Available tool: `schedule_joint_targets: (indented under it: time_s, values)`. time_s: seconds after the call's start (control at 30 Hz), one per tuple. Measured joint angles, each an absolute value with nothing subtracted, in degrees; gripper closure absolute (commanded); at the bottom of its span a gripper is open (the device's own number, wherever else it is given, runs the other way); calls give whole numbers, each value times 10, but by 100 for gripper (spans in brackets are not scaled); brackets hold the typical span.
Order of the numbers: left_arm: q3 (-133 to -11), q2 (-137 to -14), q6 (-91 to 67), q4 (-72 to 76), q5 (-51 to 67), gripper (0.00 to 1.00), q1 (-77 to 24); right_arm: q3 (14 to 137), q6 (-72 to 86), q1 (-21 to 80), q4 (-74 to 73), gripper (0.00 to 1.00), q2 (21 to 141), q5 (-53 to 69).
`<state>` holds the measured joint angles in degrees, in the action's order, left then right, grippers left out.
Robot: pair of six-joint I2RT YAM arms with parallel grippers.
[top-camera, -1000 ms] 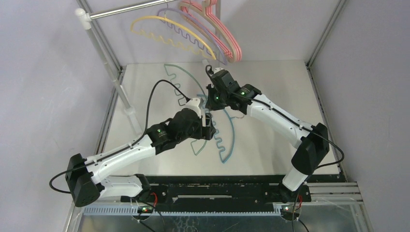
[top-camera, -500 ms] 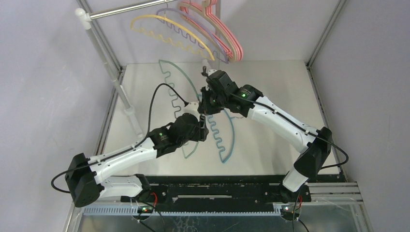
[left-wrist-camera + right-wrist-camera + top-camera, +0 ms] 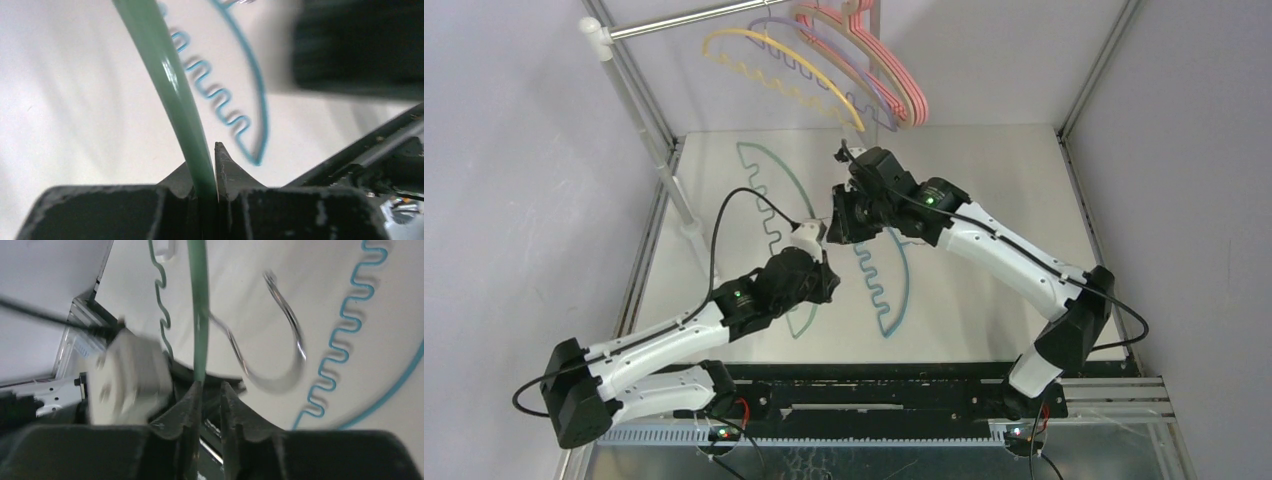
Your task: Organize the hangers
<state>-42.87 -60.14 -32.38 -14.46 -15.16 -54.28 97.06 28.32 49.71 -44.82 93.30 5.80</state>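
Left gripper (image 3: 204, 165): clamped on the thin green plastic hanger (image 3: 176, 95) at its curved bar, taking its weight over the white table (image 3: 994, 180).
Right gripper (image 3: 211, 390): jaws narrowly parted, same bar against one finger, apparently handing over.

Green hanger (image 3: 172, 85), wavy lower bar; blue hanger (image 3: 908, 280), same wave. Yellow hanger (image 3: 774, 41), lavender hanger (image 3: 826, 43), pink and tan hangers (image 3: 906, 92). Silver rail (image 3: 684, 18). White table (image 3: 994, 180).

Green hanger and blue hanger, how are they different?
The green hanger is pinched in the left gripper; the blue hanger lies flat on the table, untouched. The green hanger looks darker, the blue hanger brighter. Both are thin with wavy bars.
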Motion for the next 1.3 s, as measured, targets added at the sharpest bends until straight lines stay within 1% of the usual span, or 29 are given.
schedule_joint_targets:
  time_s: [0.03, 0.07, 0.1, 0.13, 0.2, 0.37, 0.5, 0.67, 0.77, 0.93, 1.1, 1.3]
  values:
    - [-418, -593, -330, -151, -152, 100, -536, 971, 279, 498, -457, 61, 928, 59]
    - [-407, -585, -334, -161, -153, 100, -526, 970, 275, 497, -466, 51, 920, 59]
    - [-393, -577, -338, -174, -153, 100, -511, 966, 269, 496, -471, 39, 908, 59]
    - [-383, -571, -342, -184, -153, 100, -499, 959, 264, 496, -473, 32, 894, 57]
    - [-370, -563, -346, -208, -152, 100, -471, 932, 249, 496, -472, 29, 852, 54]
    - [-377, -553, -334, -237, -146, 100, -406, 867, 228, 495, -473, 28, 747, 37]
    - [-439, -555, -308, -267, -130, 100, -367, 835, 221, 490, -473, 28, 704, 3]
    - [-541, -557, -278, -240, -71, 100, -314, 806, 219, 475, -474, 28, 700, -34]
    - [-584, -563, -272, -220, -25, 100, -262, 803, 215, 467, -473, 28, 706, -51]
    - [-660, -614, -269, -188, 43, 100, -185, 803, 207, 451, -467, 28, 710, -62]
    - [-698, -667, -272, -161, 96, 100, -148, 813, 197, 434, -464, 28, 720, -69]
    - [-744, -727, -288, -127, 142, 100, -129, 842, 182, 419, -459, 28, 734, -76]
